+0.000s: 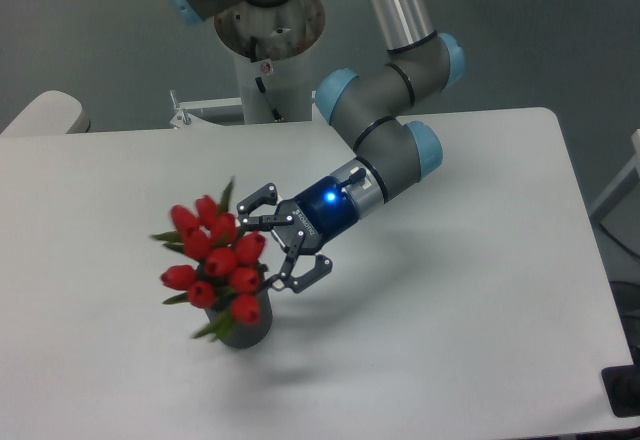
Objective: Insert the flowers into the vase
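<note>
The flowers (213, 257), a tight bunch of red tulip buds with green leaves, stand in the vase (245, 332), a small dark grey cylinder at the table's front left. The bunch leans toward the left and front and hides most of the vase's rim. My gripper (272, 243) is just right of the buds, open, with its fingers spread wide and nothing between them. One fingertip (252, 201) is above the bunch's right edge, the other is level with the lower buds.
The white table (450, 310) carries the vase. The arm's base column (268, 50) rises behind the table's back edge. A pale rounded object (45, 113) shows at the far left edge.
</note>
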Robot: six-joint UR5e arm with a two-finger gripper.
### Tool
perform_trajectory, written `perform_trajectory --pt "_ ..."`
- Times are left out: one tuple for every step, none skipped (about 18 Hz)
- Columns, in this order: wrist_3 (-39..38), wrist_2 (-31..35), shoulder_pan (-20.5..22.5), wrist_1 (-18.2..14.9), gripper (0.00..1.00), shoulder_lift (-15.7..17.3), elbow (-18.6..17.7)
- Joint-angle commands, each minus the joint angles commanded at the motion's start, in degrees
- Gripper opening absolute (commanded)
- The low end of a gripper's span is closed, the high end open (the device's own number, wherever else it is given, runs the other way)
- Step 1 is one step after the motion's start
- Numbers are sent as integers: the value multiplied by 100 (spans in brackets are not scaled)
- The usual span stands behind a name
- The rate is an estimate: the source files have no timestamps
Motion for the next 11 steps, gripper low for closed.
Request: perform_trajectory --pt "35 0 0 0 100 0 0" --pt "62 0 9 0 100 0 0" --pt "71 0 44 0 100 0 9" --pt "80 0 79 9 100 9 9" --pt "88 9 140 0 100 35 0" --pt "141 44 184 9 100 61 0" --pt "228 122 237 9 100 96 -9" --pt "255 227 324 9 100 210 -44" --pt "264 342 412 9 100 333 -88" --pt "273 473 491 9 100 438 -97" --pt "273 657 579 9 100 596 -79"
